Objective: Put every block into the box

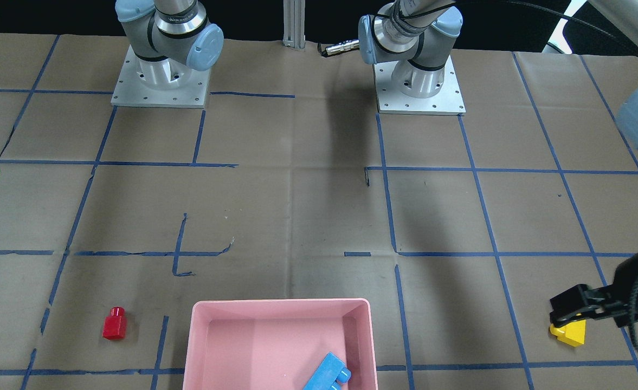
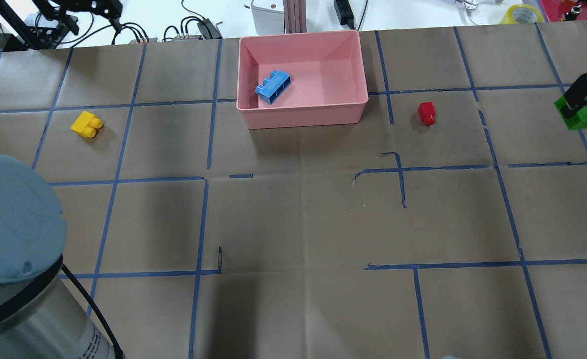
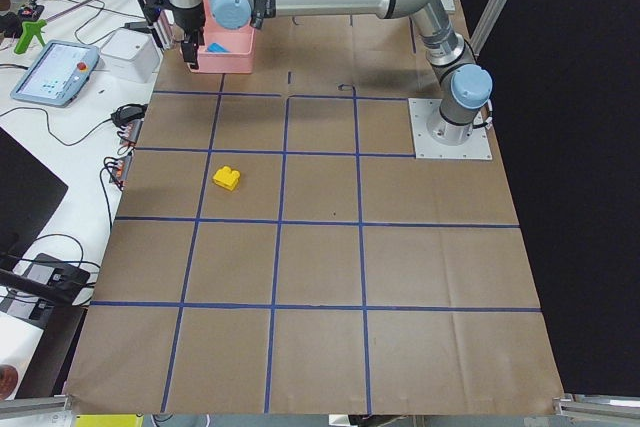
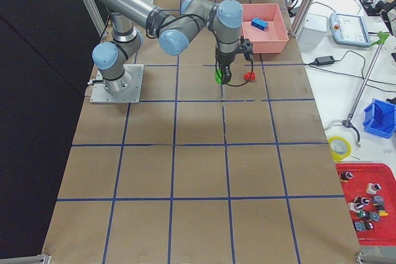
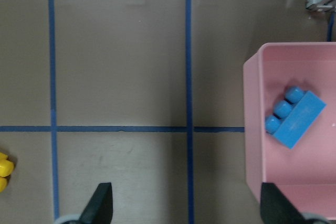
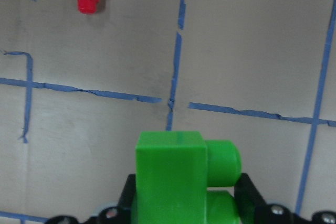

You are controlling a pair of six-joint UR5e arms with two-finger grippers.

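Holding the green block (image 6: 178, 182) clamped in the right gripper (image 2: 580, 102) at the worktop's right edge, I see the left gripper (image 5: 189, 205) spread apart and empty between the yellow block (image 2: 87, 124) and the box (image 2: 303, 117) at the far edge. The blue block (image 2: 273, 87) lies inside the box, and the red block (image 2: 427, 112) lies on the worktop to its right.

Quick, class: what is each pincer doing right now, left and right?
Left pincer: open, holding nothing.
Right pincer: closed on the green block.
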